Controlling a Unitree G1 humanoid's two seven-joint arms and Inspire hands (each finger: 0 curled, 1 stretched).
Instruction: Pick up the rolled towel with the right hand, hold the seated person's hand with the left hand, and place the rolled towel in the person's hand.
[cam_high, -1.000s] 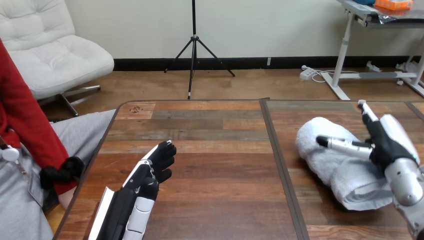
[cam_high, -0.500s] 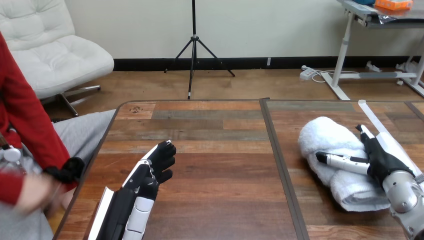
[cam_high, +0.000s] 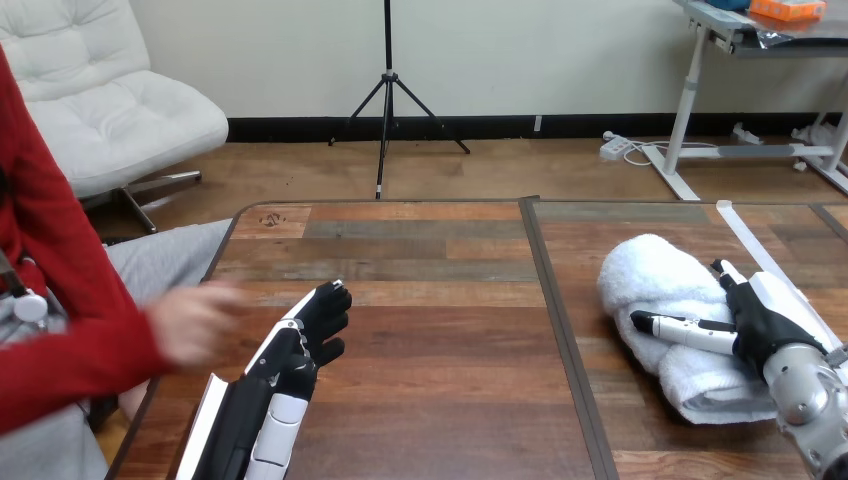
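At the frame's right my right hand (cam_high: 748, 322) lies on the rolled towel (cam_high: 655, 280), fingers and thumb straight, not gripping it. Lower left, my left hand (cam_high: 305, 340) is relaxed and empty; the person's hand (cam_high: 195, 322) is just beside it, apart.

Rolled towel (cam_high: 655, 285): white, fluffy, lies diag. on rt half of table (cam_high: 430, 300), far end toward centre. Person's hand (cam_high: 195, 322): blurred, over table's left edge.

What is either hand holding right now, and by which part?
Nothing is gripped yet. The right hand lies across the rolled towel mid-length, fingers straight; the left hand is held empty above the table.
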